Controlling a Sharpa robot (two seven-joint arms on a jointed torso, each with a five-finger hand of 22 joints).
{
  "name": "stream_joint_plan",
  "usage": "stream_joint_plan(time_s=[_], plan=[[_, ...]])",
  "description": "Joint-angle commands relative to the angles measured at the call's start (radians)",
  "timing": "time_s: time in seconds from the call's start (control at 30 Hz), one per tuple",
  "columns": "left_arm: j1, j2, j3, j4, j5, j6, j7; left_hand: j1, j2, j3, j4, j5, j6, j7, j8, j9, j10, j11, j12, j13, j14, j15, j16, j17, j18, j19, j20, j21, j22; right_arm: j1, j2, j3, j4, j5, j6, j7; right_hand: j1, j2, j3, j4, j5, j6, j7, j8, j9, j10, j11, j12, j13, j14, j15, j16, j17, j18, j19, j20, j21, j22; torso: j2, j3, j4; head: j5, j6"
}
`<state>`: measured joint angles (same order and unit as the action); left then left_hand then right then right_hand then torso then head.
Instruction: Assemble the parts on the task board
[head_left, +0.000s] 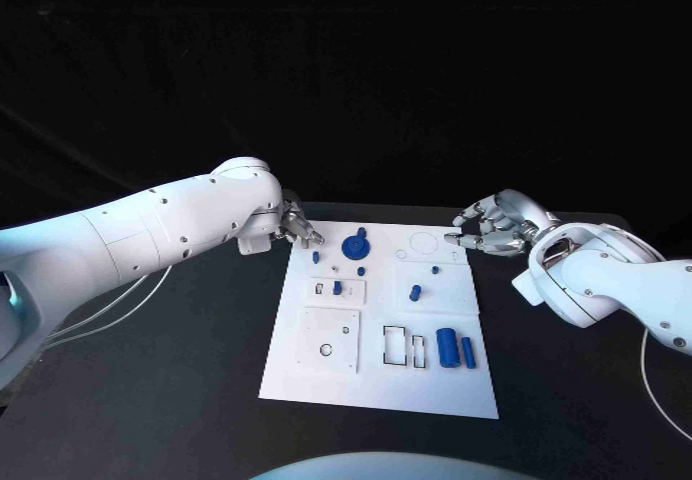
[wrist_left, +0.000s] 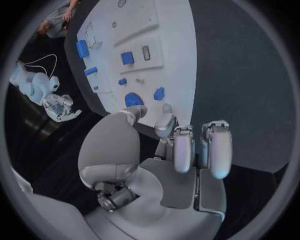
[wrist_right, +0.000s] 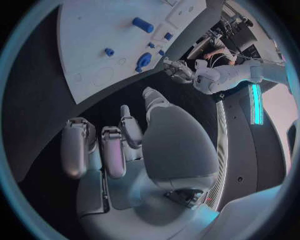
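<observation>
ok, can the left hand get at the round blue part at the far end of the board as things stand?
Probably yes. The left hand holds nothing, fingers closed, at the task board's far left corner. The round blue part lies close beside it on the board's surface, with nothing between. The right hand stays at the opposite corner, out of the way.

No legible text or markings

We see the black table (head_left: 173, 380) spreading out on every side, its dark surface running under and beyond each robot hand. Behind the table hangs a black backdrop (head_left: 346, 90), on the side farther from us than either robot hand.
</observation>
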<state>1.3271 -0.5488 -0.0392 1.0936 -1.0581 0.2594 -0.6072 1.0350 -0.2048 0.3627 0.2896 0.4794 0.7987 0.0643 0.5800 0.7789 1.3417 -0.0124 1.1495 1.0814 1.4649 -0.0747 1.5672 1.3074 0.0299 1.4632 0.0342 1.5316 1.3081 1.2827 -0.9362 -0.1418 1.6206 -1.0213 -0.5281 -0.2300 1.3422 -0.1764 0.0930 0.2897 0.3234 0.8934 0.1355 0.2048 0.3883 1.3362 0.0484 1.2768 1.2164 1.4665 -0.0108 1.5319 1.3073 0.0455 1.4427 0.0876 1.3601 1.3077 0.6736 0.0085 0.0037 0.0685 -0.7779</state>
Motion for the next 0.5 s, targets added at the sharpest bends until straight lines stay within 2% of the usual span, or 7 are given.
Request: stream_joint_plan(time_s=[0.03, 0.07, 0.17, 0.3, 0.5], plan=[[-0.004, 0.01, -0.001, -0.007, 0.018, 0.017, 0.029, 0.005, 0.006, -0.009, 0.001, -0.017, -0.002, 0.005, -0.012, -0.01, -0.009, 0.003, -0.003, -0.001, 0.106, 0.007, 0.004, 0.263, -0.015, 0.071, 0.009, -0.004, 0.225, -0.001, 0.002, 0.0, 0.0, -0.002, 0.002, 0.004, -0.008, 0.001, 0.006, 0.001, -0.004, 0.0, -0.004, 0.004, 0.001, -0.008, 0.001, -0.004, -0.001, 0.076, -0.009, -0.006, 0.146, 0.013, -0.005, 0.001, -0.004, 0.119, 0.0, 0.0004, -0.001, -0.001, -0.002], [-0.005, 0.012, -0.003, -0.01, 0.021, 0.017, 0.031, 0.004, 0.007, -0.011, 0.002, -0.022, -0.002, 0.006, -0.014, -0.013, -0.01, 0.004, -0.004, -0.002, 0.106, 0.008, 0.004, 0.263, -0.015, 0.071, 0.009, -0.004, 0.225, -0.001, 0.002, 0.0, -0.001, -0.002, 0.002, 0.004, -0.008, 0.001, 0.006, 0.001, -0.004, 0.0, -0.004, 0.004, 0.001, -0.008, 0.001, -0.004, -0.001, 0.076, -0.009, -0.006, 0.146, 0.013, -0.005, 0.001, -0.004, 0.119, 0.0, 0.0004, -0.0011, -0.002, -0.002], [-0.006, 0.021, -0.008, -0.02, 0.026, 0.022, 0.034, -0.011, 0.015, -0.03, 0.002, -0.076, 0.004, 0.007, -0.022, -0.03, -0.012, 0.006, -0.004, -0.004, 0.106, 0.011, 0.004, 0.263, -0.015, 0.071, 0.013, -0.004, 0.226, -0.001, 0.003, 0.0, -0.001, -0.002, 0.002, 0.004, -0.008, 0.001, 0.006, 0.001, -0.004, 0.0, -0.004, 0.004, 0.001, -0.008, 0.001, -0.004, -0.001, 0.076, -0.009, -0.006, 0.146, 0.013, -0.005, 0.001, -0.004, 0.119, -0.001, 0.0002, -0.0005, -0.002, -0.003], [-0.01, 0.031, -0.015, -0.035, 0.029, 0.03, 0.035, -0.009, 0.018, -0.031, 0.002, -0.083, 0.005, 0.007, -0.023, -0.034, -0.013, 0.006, -0.005, -0.006, 0.106, 0.011, 0.004, 0.263, -0.015, 0.071, 0.013, -0.005, 0.225, -0.001, 0.004, 0.0, -0.002, -0.002, 0.003, 0.004, -0.008, 0.001, 0.006, 0.001, -0.004, 0.0, -0.004, 0.004, 0.001, -0.008, 0.001, -0.004, -0.001, 0.076, -0.009, -0.006, 0.146, 0.013, -0.005, 0.001, -0.004, 0.119, -0.001, 0.0012, -0.0003, -0.002, -0.003], [-0.015, 0.037, -0.019, -0.05, 0.031, 0.034, 0.033, 0.001, 0.025, -0.029, 0.0, -0.086, 0.006, 0.007, -0.024, -0.038, -0.013, 0.005, -0.004, -0.005, 0.106, 0.011, 0.004, 0.263, -0.015, 0.071, 0.013, -0.005, 0.225, -0.001, 0.004, 0.0, -0.003, -0.002, 0.003, 0.003, -0.01, 0.002, 0.007, 0.001, -0.004, -0.002, -0.004, 0.003, 0.001, -0.007, 0.001, -0.003, 0.0, 0.077, -0.009, -0.006, 0.148, 0.013, -0.004, 0.001, -0.002, 0.12, -0.001, 0.0013, -0.0013, -0.002, -0.003]])
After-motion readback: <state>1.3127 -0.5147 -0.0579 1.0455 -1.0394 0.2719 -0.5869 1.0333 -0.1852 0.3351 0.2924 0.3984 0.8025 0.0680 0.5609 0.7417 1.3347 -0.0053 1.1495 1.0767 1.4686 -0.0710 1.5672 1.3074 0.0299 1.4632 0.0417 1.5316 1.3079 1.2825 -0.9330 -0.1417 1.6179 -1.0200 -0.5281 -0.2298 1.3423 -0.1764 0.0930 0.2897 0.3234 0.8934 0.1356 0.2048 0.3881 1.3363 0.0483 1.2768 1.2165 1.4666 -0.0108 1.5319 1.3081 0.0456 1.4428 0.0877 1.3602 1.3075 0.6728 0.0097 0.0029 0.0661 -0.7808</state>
